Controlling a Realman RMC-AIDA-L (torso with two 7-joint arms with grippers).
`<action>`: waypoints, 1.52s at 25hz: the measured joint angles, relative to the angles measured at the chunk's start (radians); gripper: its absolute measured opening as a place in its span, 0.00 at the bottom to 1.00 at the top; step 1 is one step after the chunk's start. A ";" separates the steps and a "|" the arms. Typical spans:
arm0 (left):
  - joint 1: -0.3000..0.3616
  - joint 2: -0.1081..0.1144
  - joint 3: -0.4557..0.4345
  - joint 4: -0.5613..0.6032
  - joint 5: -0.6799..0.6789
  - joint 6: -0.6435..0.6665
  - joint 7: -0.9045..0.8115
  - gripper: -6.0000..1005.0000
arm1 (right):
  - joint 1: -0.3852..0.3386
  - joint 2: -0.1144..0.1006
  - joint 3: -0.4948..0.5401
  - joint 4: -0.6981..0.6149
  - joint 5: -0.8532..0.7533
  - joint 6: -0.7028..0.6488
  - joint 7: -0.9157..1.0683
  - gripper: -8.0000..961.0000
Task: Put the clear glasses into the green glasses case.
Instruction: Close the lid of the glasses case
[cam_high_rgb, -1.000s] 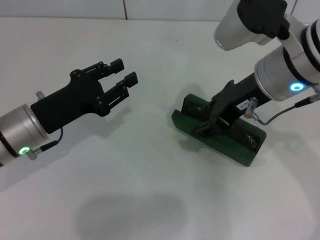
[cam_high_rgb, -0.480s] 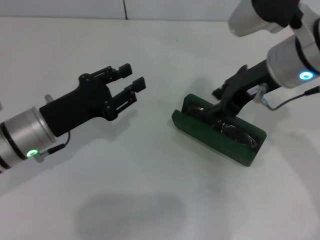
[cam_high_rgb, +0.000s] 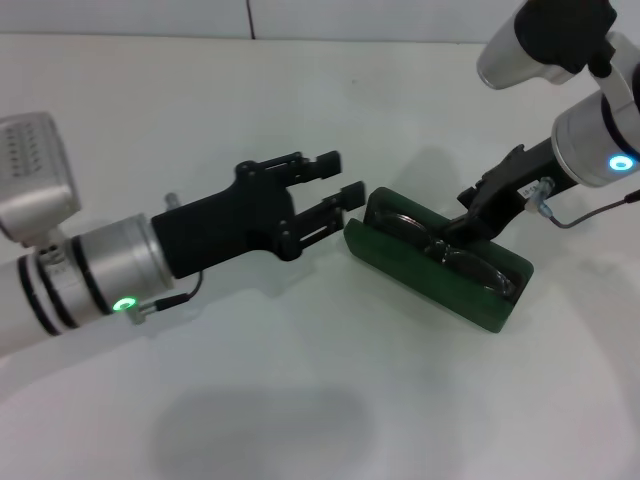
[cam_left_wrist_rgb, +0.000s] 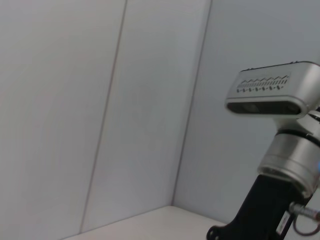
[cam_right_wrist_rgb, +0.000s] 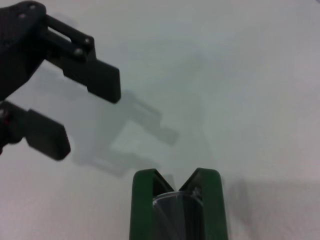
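The green glasses case (cam_high_rgb: 405, 268) lies open on the white table at centre right. The clear glasses (cam_high_rgb: 452, 260) rest inside it, and nothing holds them. My left gripper (cam_high_rgb: 340, 177) is open with nothing between its fingers, just left of the case's left end. My right gripper (cam_high_rgb: 466, 224) hangs over the case's back edge, close above the glasses. The right wrist view looks down on the case's end (cam_right_wrist_rgb: 142, 210) with the glasses (cam_right_wrist_rgb: 172, 215) inside, and on the open left gripper (cam_right_wrist_rgb: 82, 112) beyond it.
Plain white table (cam_high_rgb: 300, 400) stretches around the case, with a white wall at the back. The left wrist view shows only the wall, a strip of table and the right arm with its wrist camera (cam_left_wrist_rgb: 272, 95).
My left gripper has moved right, up to the case's left end. My right gripper has moved to the right, still over the case, and the glasses stay lying in it.
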 joint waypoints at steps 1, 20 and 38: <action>-0.012 0.000 0.000 -0.012 0.000 0.000 0.000 0.49 | 0.001 0.000 -0.001 0.007 0.000 0.005 0.000 0.53; -0.033 -0.001 -0.004 -0.032 -0.002 -0.005 0.008 0.49 | 0.062 0.002 0.000 0.143 0.056 0.020 -0.033 0.33; -0.020 -0.005 -0.006 -0.037 -0.008 0.004 0.000 0.49 | -0.055 0.000 -0.133 -0.175 -0.111 0.078 -0.137 0.20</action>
